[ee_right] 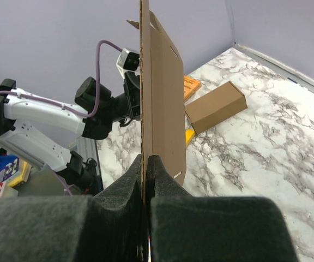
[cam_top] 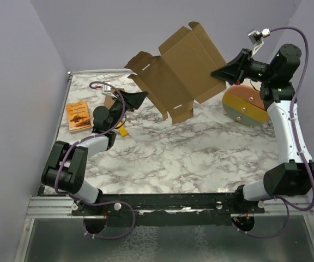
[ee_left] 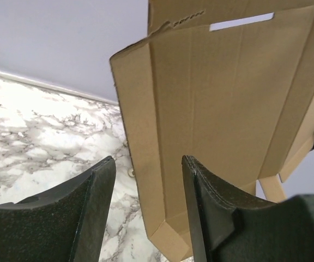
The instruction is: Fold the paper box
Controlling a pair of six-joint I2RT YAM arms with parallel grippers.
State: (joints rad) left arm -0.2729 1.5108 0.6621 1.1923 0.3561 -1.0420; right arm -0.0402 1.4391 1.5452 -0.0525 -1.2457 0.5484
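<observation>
The paper box is a flat, notched brown cardboard sheet with tabs and slots, held tilted in the air over the back of the table. My right gripper is shut on its right edge. In the right wrist view the sheet stands edge-on, pinched between the shut fingers of the right gripper. My left gripper is open and empty just below the sheet's lower left edge. In the left wrist view the sheet hangs just beyond the spread fingers of the left gripper, not touching them.
A small orange booklet lies at the table's left edge. A narrower ready-made brown box lies behind the left arm, with a small yellow item beside it. A round, coloured wooden disc sits at the right under the right arm.
</observation>
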